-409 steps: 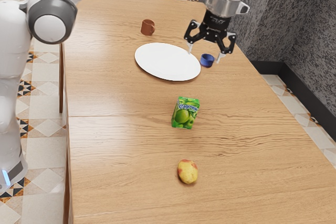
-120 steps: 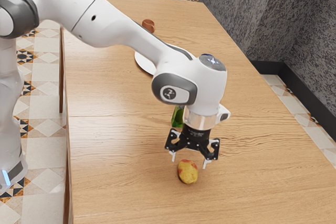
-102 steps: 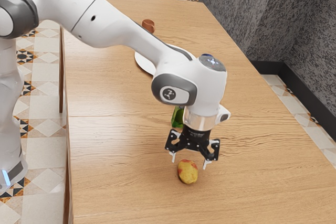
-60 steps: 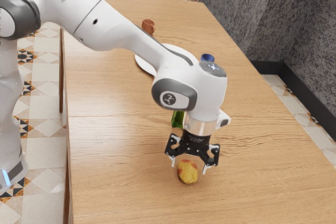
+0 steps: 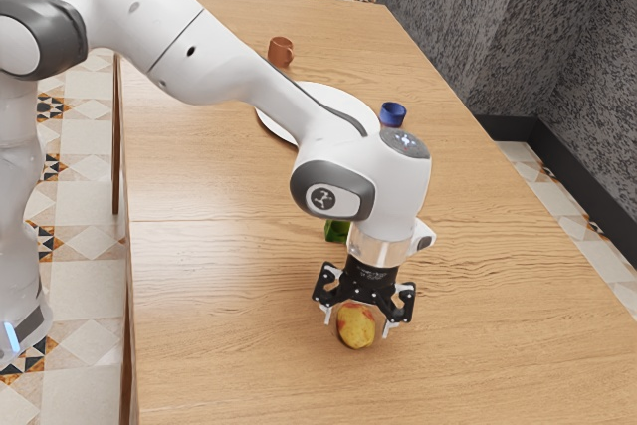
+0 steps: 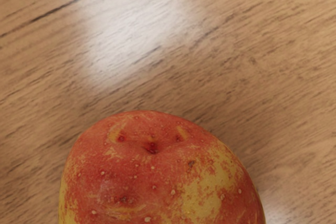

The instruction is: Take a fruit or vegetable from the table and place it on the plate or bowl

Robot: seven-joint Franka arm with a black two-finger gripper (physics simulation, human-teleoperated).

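From the side, the arm point(image 5: 229, 67) sweeps in from the exterior view's left, slopes down across the table point(image 5: 199, 246) and bends at the wrist, so the hand points straight down. The gripper point(image 5: 358, 320) sits low over the fruit point(image 5: 355, 331), near the table's near edge. Its fingers are spread and reach down on either side of the fruit. I can't make out either one pressing on it. The fruit rests on the wood, well apart from the plate point(image 5: 271, 118), which lies farther back, partly behind the arm. A blue cup point(image 5: 392, 112) stands just beside the plate, toward the exterior view's right. A brown cup point(image 5: 282, 50) stands beyond it. A sliver of green carton point(image 5: 335, 231) peeks out from behind the wrist, between plate and fruit.

From the hand's camera, the fruit point(image 6: 157, 177) looms close underneath, red mottled with yellow, lying on the wood grain point(image 6: 236, 51). It looks nearly round, so no long axis stands out. A small dimple on its upper side faces up toward the hand.
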